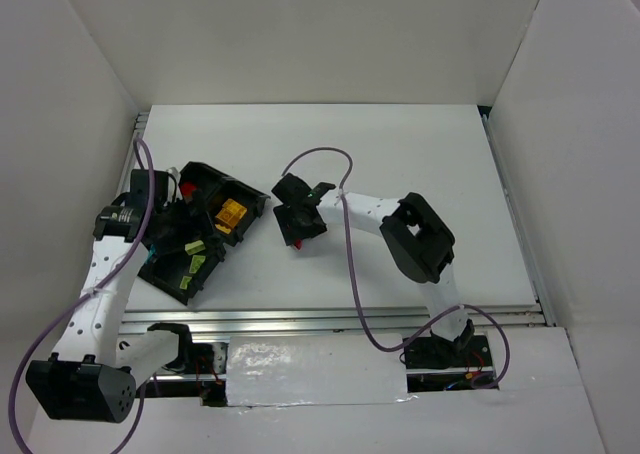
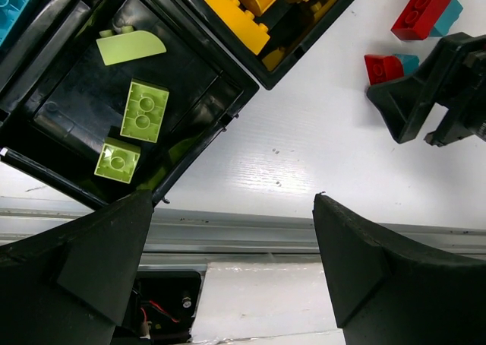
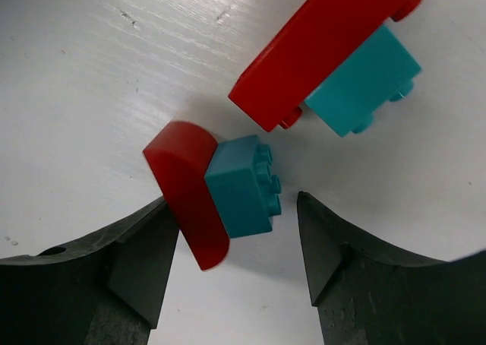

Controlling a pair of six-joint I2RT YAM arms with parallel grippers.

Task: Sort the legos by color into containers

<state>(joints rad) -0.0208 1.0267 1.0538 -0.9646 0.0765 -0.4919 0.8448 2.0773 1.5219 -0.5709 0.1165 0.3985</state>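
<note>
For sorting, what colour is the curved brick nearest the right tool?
Curved brick: red, best in right wrist view.

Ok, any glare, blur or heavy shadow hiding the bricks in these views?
Top external: evenly lit, but bricks tiny against the black tray. Left wrist: sharp; the glossy tray reflects the lime bricks. Right wrist: sharp close-up, soft shadows under the curved red brick and cyan brick.

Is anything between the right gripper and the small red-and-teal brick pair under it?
Nothing visible does. The right gripper is open, its fingers either side of the curved red plastic brick joined to a teal studded brick on the white table. The long red brick lies just beyond, apart.
</note>
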